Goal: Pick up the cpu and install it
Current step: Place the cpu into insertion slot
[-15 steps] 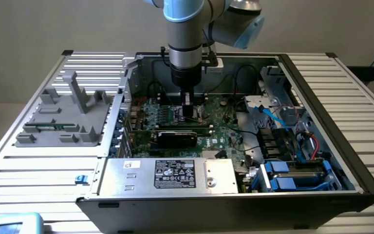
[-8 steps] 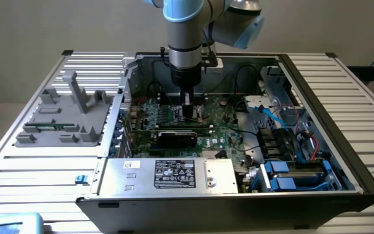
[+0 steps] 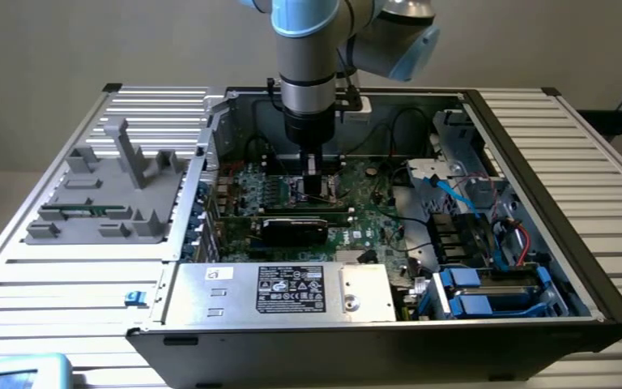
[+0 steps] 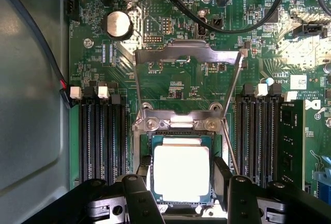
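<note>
The gripper [image 3: 317, 188] stands low inside the open computer case [image 3: 570, 203], over the middle of the motherboard [image 3: 381, 215] and towards the far wall, well beyond the silver power supply box [image 3: 279, 292] at the near edge. In the wrist view its two fingers [image 4: 145, 166] sit against opposite edges of the cpu [image 4: 182, 172], so the gripper [image 4: 183, 168] reads as clasping the chip across its width. The cpu lies squarely within the socket [image 4: 178, 124], with the load plate [image 4: 187, 54] swung up and open on the side away from the gripper and the thin retention lever [image 4: 232, 92] standing clear along one side. Whether the chip is already resting on the contacts or hangs just above them cannot be told from these angles. The step in hand looks like seating. Doing it well means holding the chip flat, with its edges parallel to the socket frame, and letting it settle straight down under almost no force. Any sideways drag or tilt could bend the contacts beneath. The fingers have little room beside the frame, and the memory slots [image 4: 98, 136] flank the socket closely, so any correction should be small and made before contact.
</note>
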{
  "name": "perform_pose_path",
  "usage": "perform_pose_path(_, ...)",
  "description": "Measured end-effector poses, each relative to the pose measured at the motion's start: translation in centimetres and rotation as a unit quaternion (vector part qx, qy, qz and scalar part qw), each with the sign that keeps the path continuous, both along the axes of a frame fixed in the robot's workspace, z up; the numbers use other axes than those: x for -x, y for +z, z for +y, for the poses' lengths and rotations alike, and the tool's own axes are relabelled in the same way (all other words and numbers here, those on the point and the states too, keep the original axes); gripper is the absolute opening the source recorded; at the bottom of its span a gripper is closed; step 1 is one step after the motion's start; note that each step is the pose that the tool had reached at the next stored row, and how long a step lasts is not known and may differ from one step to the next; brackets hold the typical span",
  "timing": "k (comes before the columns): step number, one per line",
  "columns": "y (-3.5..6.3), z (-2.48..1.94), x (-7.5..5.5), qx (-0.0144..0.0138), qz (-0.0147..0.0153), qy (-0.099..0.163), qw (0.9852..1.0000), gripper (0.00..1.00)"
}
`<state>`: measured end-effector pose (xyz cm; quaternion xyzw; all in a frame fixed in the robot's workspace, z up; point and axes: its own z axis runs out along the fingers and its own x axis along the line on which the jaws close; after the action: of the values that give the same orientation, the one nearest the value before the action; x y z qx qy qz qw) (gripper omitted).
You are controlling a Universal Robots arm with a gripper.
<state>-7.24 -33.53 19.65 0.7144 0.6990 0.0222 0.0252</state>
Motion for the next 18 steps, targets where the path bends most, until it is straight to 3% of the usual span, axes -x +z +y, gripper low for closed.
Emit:
perform_pose_path(8, -0.01, 0.0, 0.0, -0.0017, -0.0004, 0.0, 1.0, 0.56)
perform_pose_path(18, -0.01, 0.0, 0.0, -0.0018, -0.0004, 0.0, 1.0, 0.56)
